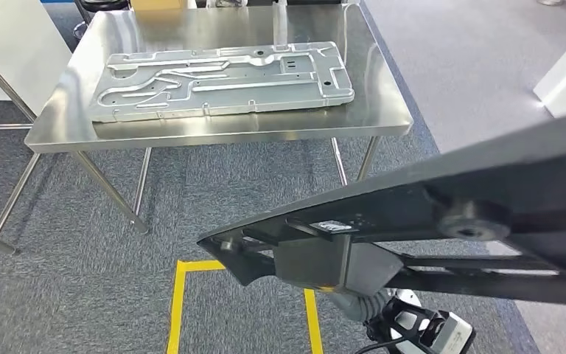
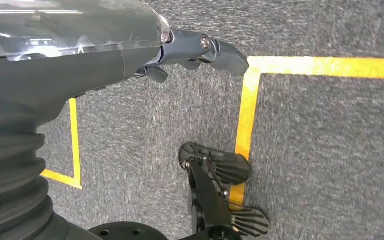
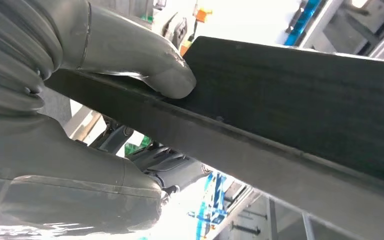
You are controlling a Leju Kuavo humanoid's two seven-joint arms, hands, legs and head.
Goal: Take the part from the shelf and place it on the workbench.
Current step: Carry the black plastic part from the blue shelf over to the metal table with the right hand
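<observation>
One dark part (image 1: 442,199) is clamped in the right hand (image 3: 130,65), thumb pressed on its face, held above the carpet before the steel bench (image 1: 383,110). Left hand (image 2: 180,50) hangs, fingers curled, empty.

**Dark panel held off the bench**

A long, flat, dark grey panel part (image 1: 442,203) slants across the lower right of the head view, tilted upward to the right. The stainless-steel workbench (image 1: 214,136) stands at upper left, well apart from it.
</observation>
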